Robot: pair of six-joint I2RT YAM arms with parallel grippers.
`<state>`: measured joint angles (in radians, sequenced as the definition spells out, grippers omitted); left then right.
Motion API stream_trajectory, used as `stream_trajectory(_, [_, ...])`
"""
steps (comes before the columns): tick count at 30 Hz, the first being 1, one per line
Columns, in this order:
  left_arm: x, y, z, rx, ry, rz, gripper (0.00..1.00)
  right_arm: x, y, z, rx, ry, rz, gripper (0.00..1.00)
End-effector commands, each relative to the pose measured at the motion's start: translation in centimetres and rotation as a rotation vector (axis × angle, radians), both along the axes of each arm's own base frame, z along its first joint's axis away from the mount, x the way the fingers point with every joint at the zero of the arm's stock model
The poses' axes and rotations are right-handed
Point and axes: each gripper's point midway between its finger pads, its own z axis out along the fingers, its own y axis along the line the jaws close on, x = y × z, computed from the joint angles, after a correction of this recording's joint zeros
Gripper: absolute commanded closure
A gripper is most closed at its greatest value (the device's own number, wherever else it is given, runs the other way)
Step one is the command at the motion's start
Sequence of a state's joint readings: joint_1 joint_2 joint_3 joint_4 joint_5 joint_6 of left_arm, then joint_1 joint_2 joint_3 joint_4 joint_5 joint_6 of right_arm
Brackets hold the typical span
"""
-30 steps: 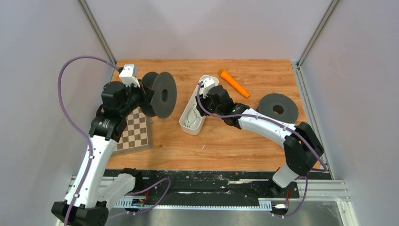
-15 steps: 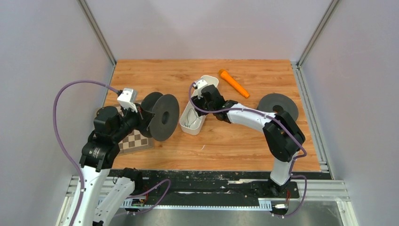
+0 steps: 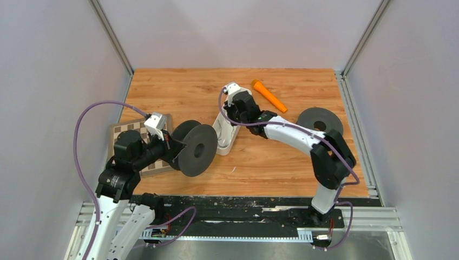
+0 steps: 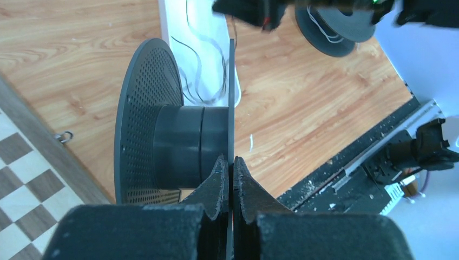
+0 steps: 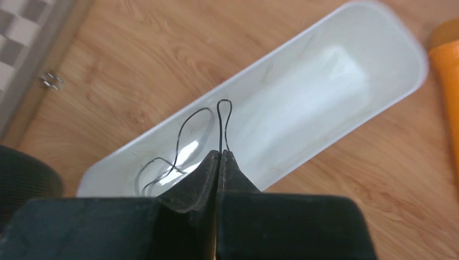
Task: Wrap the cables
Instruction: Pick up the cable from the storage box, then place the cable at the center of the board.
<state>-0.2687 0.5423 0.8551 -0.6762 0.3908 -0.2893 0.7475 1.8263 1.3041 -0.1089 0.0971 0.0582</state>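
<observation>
While right tool [image 5: 219, 155] pinches dark cable [image 5: 220, 130] | left tool [image 4: 230, 169] clamps spool [image 4: 178, 145]

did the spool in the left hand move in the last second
Yes. The spool moved toward the table's near edge and slightly right, farther from the orange marker.

Looking down from above and behind the arm bases, far off, taking in the whole table [image 3: 270, 162]. Riding the left wrist, sighting close along the left gripper [image 4: 228, 160], past the black spool [image 4: 178, 146] between its tips, toward the white tray [image 4: 168, 32] beyond. Riding the right wrist, peering down over the right gripper [image 5: 219, 153] into that tray, very near. Sharing tray and cables [image 5: 220, 130] between wrist views.
</observation>
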Motion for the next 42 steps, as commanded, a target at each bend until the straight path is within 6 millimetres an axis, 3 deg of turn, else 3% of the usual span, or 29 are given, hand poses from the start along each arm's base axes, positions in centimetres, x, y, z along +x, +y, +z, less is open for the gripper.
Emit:
stream_trajectory(1, [-0.4,-1.7,3.1,-0.081,-0.108,-0.091,1.0,-0.1,-2.3,19.2,0.253,-0.341,-0.068,1.0])
stream_trajectory(5, [-1.0,-2.3,3.9,-0.114,-0.124,-0.131,1.0,-1.8,-7.1,28.6,0.305,-0.542,-0.154,1.0])
stream_trajectory(8, [-2.0,-3.5,4.6,-0.176,-0.126,-0.21,1.0,-3.2,-11.4,33.8,0.321,-0.679,-0.254,1.0])
stream_trajectory(10, [-2.1,-3.9,5.1,-0.214,-0.141,-0.234,1.0,-3.8,-13.5,35.9,0.321,-0.737,-0.292,1.0])
stream_trajectory(13, [-2.0,-3.9,5.3,-0.219,-0.167,-0.231,1.0,-4.0,-16.1,36.4,0.302,-0.764,-0.334,1.0])
stream_trajectory(16, [-1.8,-3.9,4.9,-0.203,-0.162,-0.227,1.0,-4.4,-17.5,34.6,0.302,-0.725,-0.36,1.0])
stream_trajectory(19, [-1.8,-4.3,4.1,-0.188,-0.144,-0.235,1.0,-5.6,-17.1,30.9,0.336,-0.632,-0.331,1.0])
stream_trajectory(22, [-2.0,-4.9,3.1,-0.157,-0.123,-0.247,1.0,-7.0,-16.5,25.5,0.402,-0.485,-0.321,1.0])
stream_trajectory(27, [-2.2,-4.9,3.0,-0.128,-0.126,-0.239,1.0,-9.1,-16.7,14.2,0.435,-0.243,-0.379,1.0])
stream_trajectory(29, [-2.1,-4.7,2.9,-0.115,-0.127,-0.228,1.0,-9.4,-16.5,11.3,0.406,-0.187,-0.379,1.0])
stream_trajectory(34, [-2.1,-4.9,3.6,-0.117,-0.128,-0.238,1.0,-9.6,-16.7,8.5,0.342,-0.133,-0.387,0.78])
stream_trajectory(38, [-2.1,-4.8,4.0,-0.117,-0.146,-0.235,1.0,-10.1,-16.7,8.3,0.326,-0.107,-0.369,0.62])
stream_trajectory(42, [-2.0,-4.3,3.6,-0.081,-0.143,-0.215,1.0,-11.1,-16.9,8.2,0.34,-0.02,-0.412,0.58])
